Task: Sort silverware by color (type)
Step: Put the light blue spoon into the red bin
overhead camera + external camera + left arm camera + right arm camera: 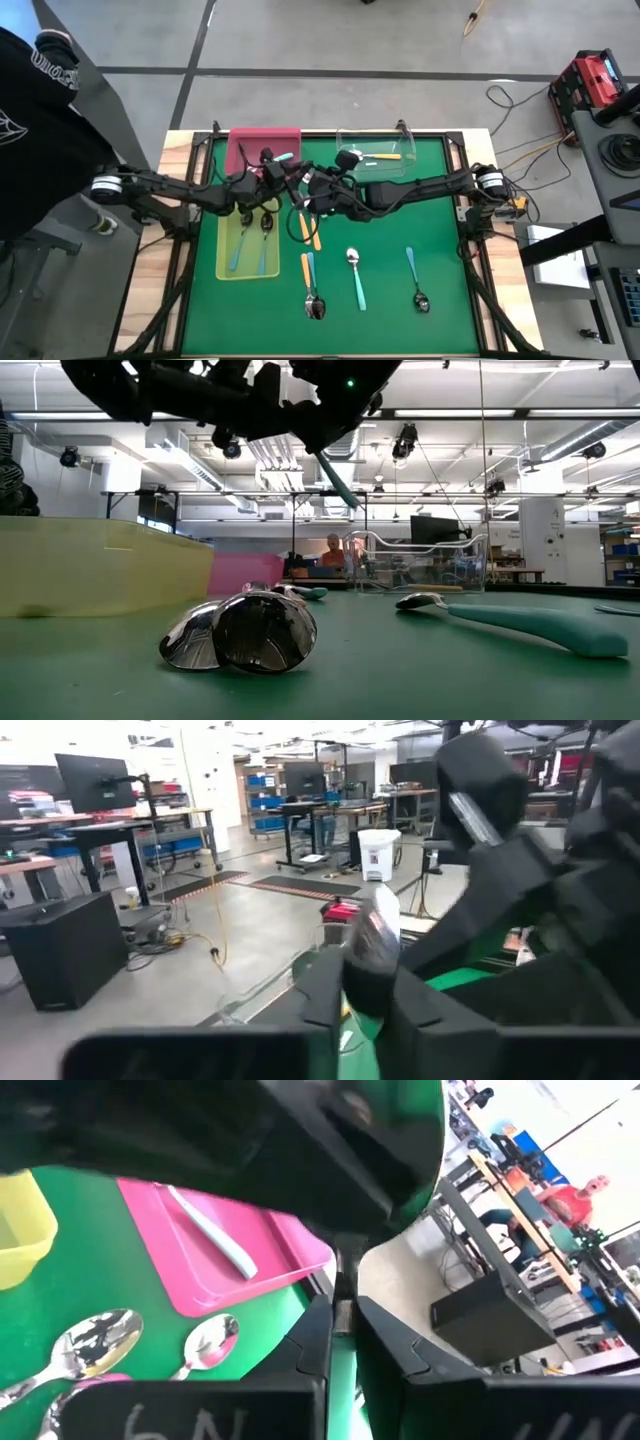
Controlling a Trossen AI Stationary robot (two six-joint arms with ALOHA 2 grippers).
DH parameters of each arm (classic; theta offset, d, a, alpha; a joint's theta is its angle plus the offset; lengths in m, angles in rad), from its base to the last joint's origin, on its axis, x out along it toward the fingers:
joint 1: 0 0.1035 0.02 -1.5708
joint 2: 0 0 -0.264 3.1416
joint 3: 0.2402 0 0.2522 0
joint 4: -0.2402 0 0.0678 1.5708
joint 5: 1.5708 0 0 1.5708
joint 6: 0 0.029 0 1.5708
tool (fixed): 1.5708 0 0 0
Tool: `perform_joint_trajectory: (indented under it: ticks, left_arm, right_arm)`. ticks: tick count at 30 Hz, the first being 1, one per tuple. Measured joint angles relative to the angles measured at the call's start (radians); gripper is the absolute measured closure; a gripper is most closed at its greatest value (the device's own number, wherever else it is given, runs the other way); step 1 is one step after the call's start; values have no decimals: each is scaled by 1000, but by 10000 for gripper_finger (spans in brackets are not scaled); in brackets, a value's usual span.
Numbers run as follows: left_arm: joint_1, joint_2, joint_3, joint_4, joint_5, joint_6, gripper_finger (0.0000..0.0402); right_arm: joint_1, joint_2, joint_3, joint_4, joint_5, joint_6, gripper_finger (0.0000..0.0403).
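Both hands meet mid-table, gripping one teal spoon

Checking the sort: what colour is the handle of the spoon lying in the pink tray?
Light blue handle; the right wrist view shows it best.

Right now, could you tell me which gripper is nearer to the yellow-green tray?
The left. The left gripper hangs just past the yellow-green tray's far right corner, beside the pink tray. The right gripper sits farther right, over the open green mat.
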Motion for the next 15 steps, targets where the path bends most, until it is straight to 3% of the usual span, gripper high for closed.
perform_joint_trajectory:
  ticks: [9,15]
  left_arm:
    - [0,-6,6,-8,-1,22,400]
    - [0,-22,6,-10,10,7,401]
  right_arm:
    - [0,0,0,1,-4,21,377]
    - [0,-2,1,-20,-20,114,329]
